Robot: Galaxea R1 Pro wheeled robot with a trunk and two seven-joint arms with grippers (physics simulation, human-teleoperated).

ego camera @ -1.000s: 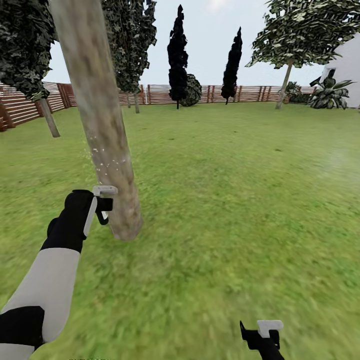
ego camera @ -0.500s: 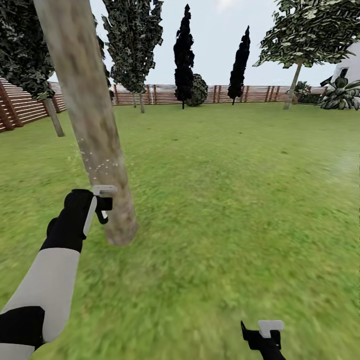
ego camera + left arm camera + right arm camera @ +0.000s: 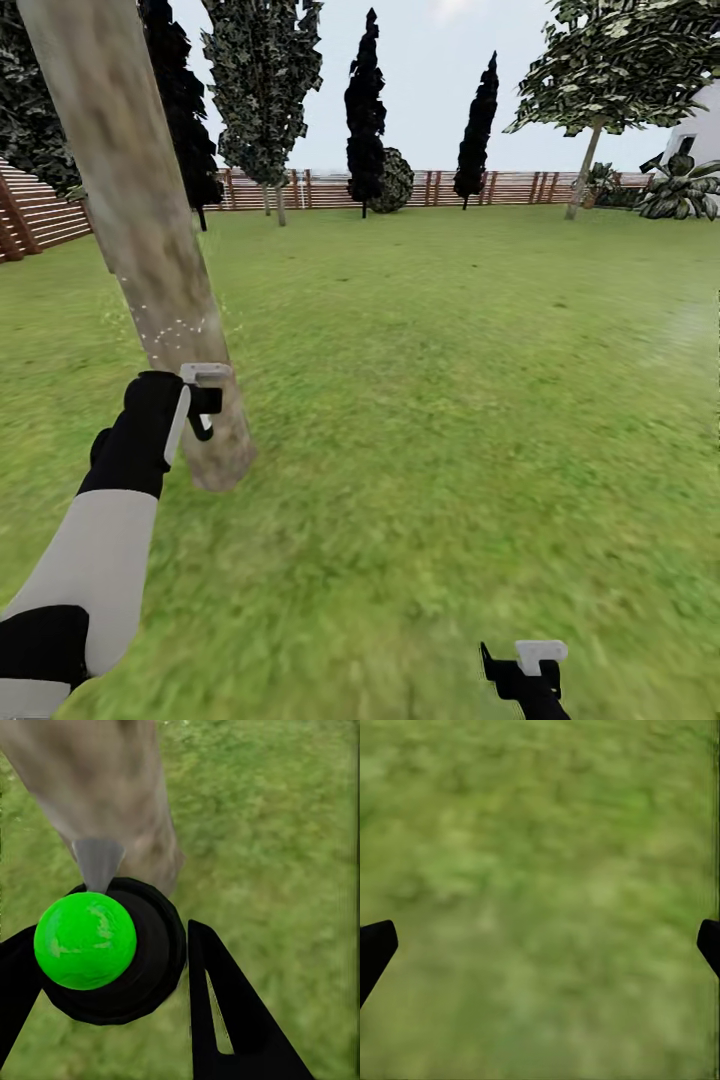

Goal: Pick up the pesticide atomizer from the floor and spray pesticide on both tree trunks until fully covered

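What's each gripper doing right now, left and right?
Left gripper: closed on the pesticide atomizer, nozzle aimed at the tree trunk.
Right gripper: open, empty, over the grass.

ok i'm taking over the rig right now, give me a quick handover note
Left end effector: shut on the pesticide atomizer, green ball top and grey nozzle aimed at the near tree trunk low down.
Right end effector: open, holding nothing, hanging low over the grass.
Done: atomizer is picked up; white spray specks show on the lower part of the near trunk.
Left: how far this trunk is covered cannot be told from here, so keep spraying it, then do the second thick-trunked tree. Which tree that is isn't certain from these views.
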